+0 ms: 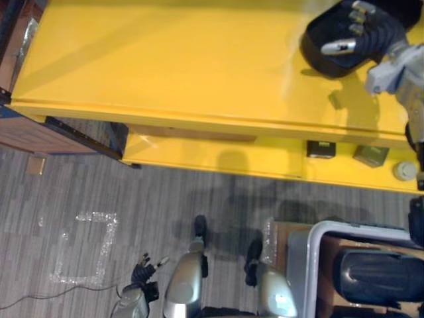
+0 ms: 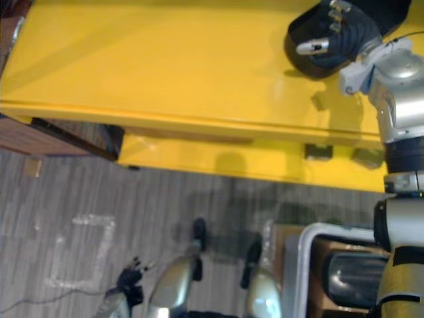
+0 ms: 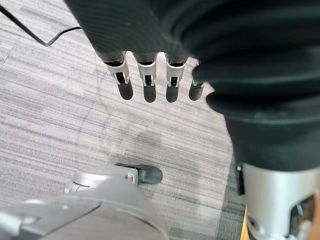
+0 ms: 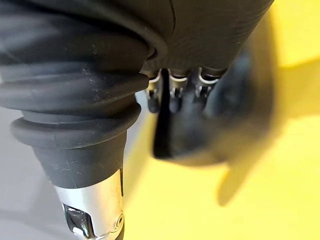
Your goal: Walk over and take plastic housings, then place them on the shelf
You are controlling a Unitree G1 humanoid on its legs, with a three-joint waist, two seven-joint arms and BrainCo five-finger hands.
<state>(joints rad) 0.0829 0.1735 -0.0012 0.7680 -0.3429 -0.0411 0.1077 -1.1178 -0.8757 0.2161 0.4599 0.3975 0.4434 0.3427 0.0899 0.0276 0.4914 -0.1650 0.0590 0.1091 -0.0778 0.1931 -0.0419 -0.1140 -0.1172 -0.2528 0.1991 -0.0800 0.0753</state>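
- Black plastic housing (image 1: 319,41) sat on top of the yellow shelf (image 1: 165,66), near its far right corner.
- Right hand (image 1: 368,32) was over the housing: fingers (image 1: 358,14) spread open, not gripping it.
- Right wrist view was blurry but showed the fingertips open above the housing.
- Left hand (image 3: 145,80) hung low over the grey carpet (image 1: 132,192), fingers relaxed and slightly apart, holding nothing.
- Second dark housing (image 1: 377,275) lay in a grey bin (image 1: 298,258) on the floor, below the shelf's right end.
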